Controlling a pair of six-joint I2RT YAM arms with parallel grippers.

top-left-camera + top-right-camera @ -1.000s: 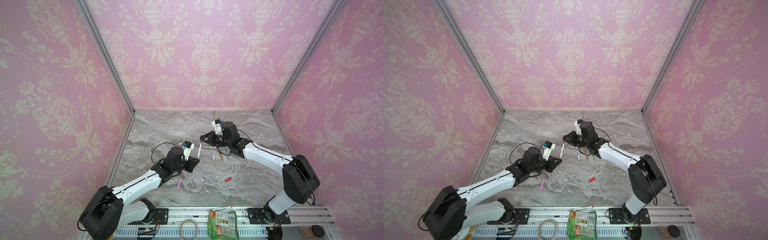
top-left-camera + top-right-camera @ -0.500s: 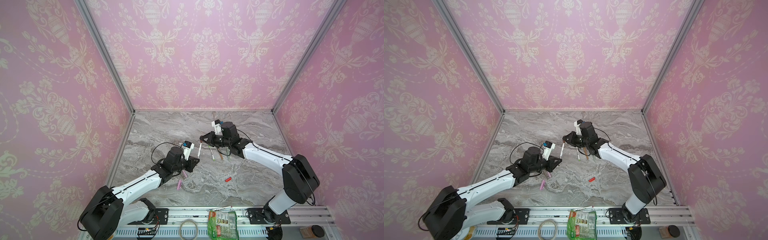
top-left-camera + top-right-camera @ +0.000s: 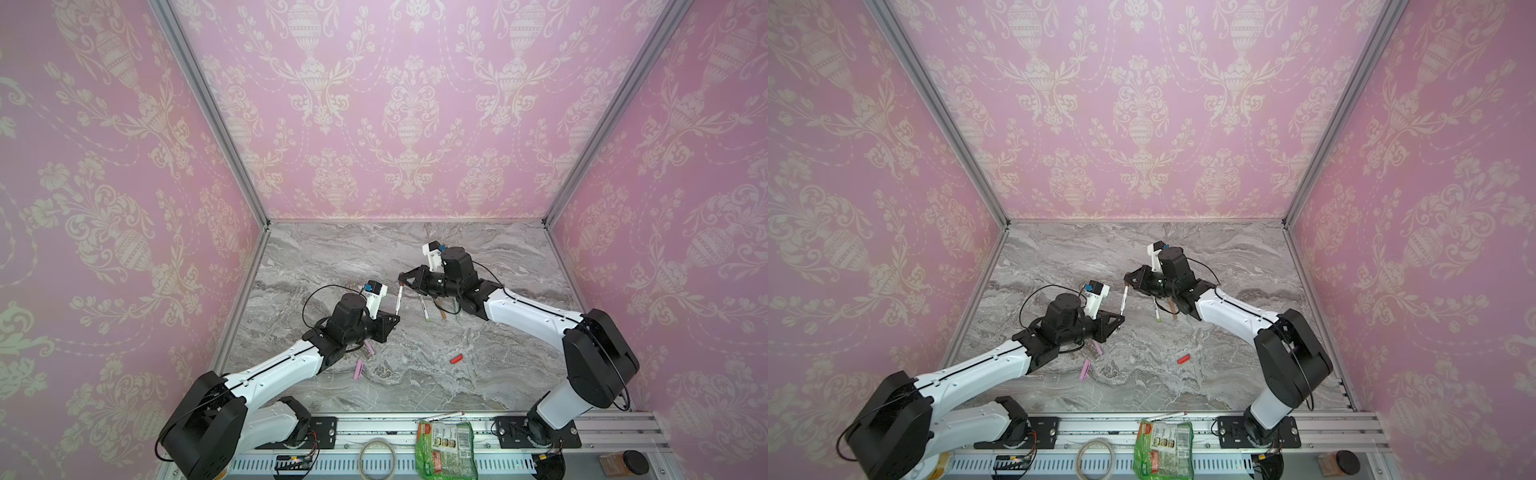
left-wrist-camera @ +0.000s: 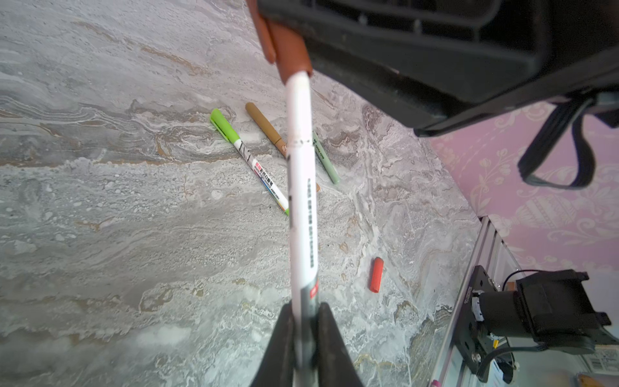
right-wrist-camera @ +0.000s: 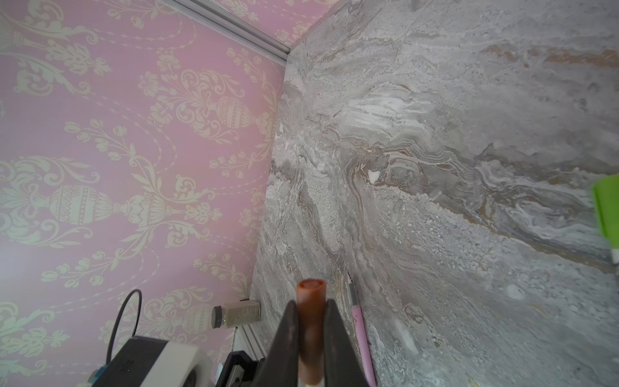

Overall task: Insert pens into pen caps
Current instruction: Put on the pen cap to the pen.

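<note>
Left gripper: closed on the white pen at its lower end, above mid-tabletop;
Right gripper: clamped on the brown cap, seated over the pen's tip;
Change: a second ago cap and tip stood just apart;
Done: three capped pens lie just right of centre;
Remaining: red cap loose, near right

Mid-table, a pen slants from the left gripper, on its near end, to the right gripper, on the cap at its far end. Just right of it three loose pens lie side by side, beneath the right arm. A loose cap lies toward the front edge, right of centre. Two short sticks (pen or cap, unclear) lie toward the front-left corner, the farther stick partly under the left gripper.
</note>
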